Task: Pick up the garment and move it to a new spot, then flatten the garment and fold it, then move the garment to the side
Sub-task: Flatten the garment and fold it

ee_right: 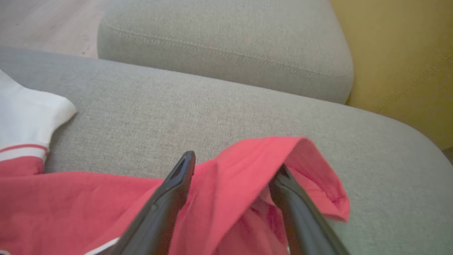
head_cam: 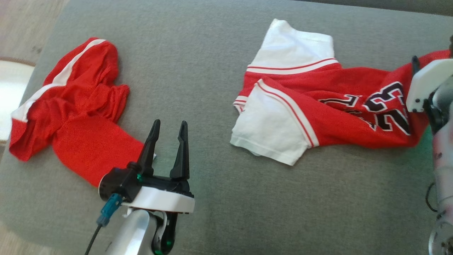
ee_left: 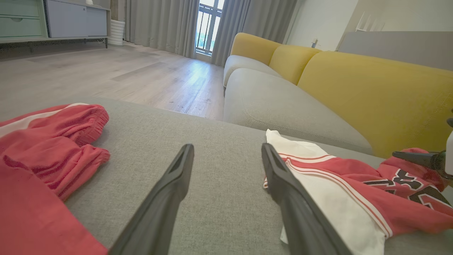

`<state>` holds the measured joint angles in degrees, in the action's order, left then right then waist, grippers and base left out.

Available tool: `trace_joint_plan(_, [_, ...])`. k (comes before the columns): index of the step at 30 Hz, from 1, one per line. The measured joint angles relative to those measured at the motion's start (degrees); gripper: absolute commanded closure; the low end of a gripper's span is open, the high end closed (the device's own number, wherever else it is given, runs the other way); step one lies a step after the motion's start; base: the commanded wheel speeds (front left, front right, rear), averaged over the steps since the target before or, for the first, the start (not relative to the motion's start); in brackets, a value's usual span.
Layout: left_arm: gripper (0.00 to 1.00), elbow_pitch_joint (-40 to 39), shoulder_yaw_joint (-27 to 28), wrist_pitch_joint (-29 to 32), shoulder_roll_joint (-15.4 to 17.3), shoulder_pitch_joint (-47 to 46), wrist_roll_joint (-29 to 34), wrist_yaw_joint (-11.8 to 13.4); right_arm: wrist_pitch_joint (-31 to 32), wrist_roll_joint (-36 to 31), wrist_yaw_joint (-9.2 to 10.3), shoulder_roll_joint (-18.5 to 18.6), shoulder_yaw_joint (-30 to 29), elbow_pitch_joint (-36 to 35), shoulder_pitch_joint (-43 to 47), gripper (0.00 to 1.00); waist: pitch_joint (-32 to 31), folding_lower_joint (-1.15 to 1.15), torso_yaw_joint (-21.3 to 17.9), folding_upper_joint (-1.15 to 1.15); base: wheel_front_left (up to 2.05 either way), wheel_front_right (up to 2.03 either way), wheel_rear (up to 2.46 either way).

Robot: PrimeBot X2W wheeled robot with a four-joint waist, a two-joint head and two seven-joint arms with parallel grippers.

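Grey cushion [head_cam: 212,53] bears two items: one jersey [head_cam: 336,106], one pair of shorts [head_cam: 78,117].

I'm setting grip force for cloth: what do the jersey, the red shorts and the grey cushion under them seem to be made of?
Jersey: soft matte knit, likely cotton blend; it slumps in loose folds.
Shorts: thin, probably polyester mesh; fine dimpled texture, gathered waistband.
Cushion: matte woven upholstery; coarse flecked weave, stitched seam.
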<state>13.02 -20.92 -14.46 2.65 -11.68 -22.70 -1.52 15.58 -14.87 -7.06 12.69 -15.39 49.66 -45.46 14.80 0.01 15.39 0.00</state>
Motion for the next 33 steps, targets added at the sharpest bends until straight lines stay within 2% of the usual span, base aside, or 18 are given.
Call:
trace_joint_plan(9, [0.00,0.19,1.47,0.00,-0.01,0.05,0.58,-0.07,-4.50,2.64,0.00,-2.32,4.01,3.63,-2.01,0.00,-2.83,0.00,-5.42,0.00,0.00,0.00,0.00])
trace_joint_plan(15, [0.00,0.15,2.58,0.00,0.00,0.91,0.60,-0.04,-6.60,8.03,0.00,-2.68,6.62,1.02,-1.13,0.00,-6.19,-0.01,-8.37,0.00,0.00,0.00,0.00])
trace_joint_plan(19, [0.00,0.10,3.09,0.00,0.00,2.49,0.62,-0.01,-8.05,12.28,0.00,-3.22,6.82,-4.54,2.66,0.00,-7.99,-0.01,-10.17,0.00,0.00,0.00,0.00])
trace_joint_plan(23, [0.00,-0.27,3.91,0.00,0.00,3.49,1.07,0.00,-9.77,16.10,0.00,-4.90,4.31,-13.47,8.82,0.00,-8.96,-0.02,-11.69,0.00,0.00,0.00,0.00])
trace_joint_plan(28, [0.00,-0.55,4.33,0.00,0.01,3.60,1.51,-0.02,-11.24,18.94,0.00,-8.53,-0.13,-26.26,19.28,0.00,-9.06,-0.01,-12.81,0.00,0.00,0.00,0.00])
trace_joint_plan(33, [0.00,-0.60,4.41,0.00,0.01,3.87,1.60,-0.07,-13.85,21.54,0.00,-9.79,0.46,-35.16,31.26,0.00,-8.75,-0.01,-13.61,0.00,0.00,0.00,0.00])
